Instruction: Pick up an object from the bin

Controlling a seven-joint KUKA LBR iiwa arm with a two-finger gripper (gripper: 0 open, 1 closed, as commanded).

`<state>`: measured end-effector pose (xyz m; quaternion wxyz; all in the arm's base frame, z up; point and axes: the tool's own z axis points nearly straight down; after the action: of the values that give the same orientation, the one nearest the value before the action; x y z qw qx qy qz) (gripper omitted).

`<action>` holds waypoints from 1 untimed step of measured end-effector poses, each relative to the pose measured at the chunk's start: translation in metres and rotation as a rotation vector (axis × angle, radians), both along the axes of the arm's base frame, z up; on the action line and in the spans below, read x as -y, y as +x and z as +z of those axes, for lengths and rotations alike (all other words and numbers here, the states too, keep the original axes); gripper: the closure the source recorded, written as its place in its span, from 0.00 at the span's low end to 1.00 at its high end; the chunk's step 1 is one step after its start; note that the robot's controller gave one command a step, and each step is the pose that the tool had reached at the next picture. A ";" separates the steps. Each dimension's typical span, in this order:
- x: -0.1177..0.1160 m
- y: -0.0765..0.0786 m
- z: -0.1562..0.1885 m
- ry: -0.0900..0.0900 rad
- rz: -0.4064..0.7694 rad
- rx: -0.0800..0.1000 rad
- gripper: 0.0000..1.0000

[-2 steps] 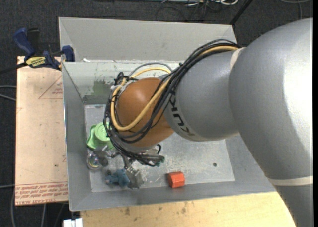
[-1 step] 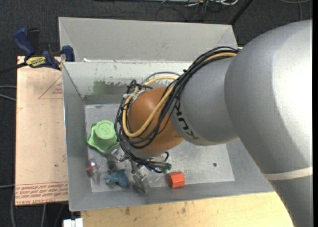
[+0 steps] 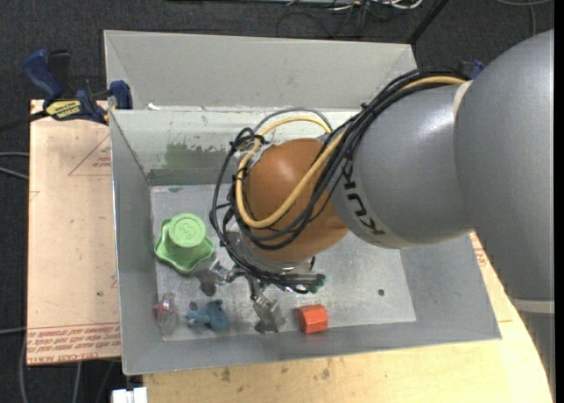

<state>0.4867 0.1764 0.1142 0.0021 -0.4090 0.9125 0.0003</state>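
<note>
My gripper hangs low over the front middle of the bin floor, under the arm's wrist. Its two grey fingertips stand apart, open, and I see nothing between them. A green round ridged cup lies just left of the gripper, close to the left fingertip. A small orange-red block sits on the floor just right of the right fingertip. A small blue piece lies in front of the gripper, to its left.
A small clear, pinkish thing lies in the front left corner. The arm and its cables cover the middle and right of the bin. The sloped bin walls stand close on the left and front.
</note>
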 end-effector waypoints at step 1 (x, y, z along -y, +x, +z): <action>-0.033 0.004 -0.046 0.000 0.091 -0.001 0.00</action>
<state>0.4910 0.2090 0.0684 0.0017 -0.4502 0.8929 0.0007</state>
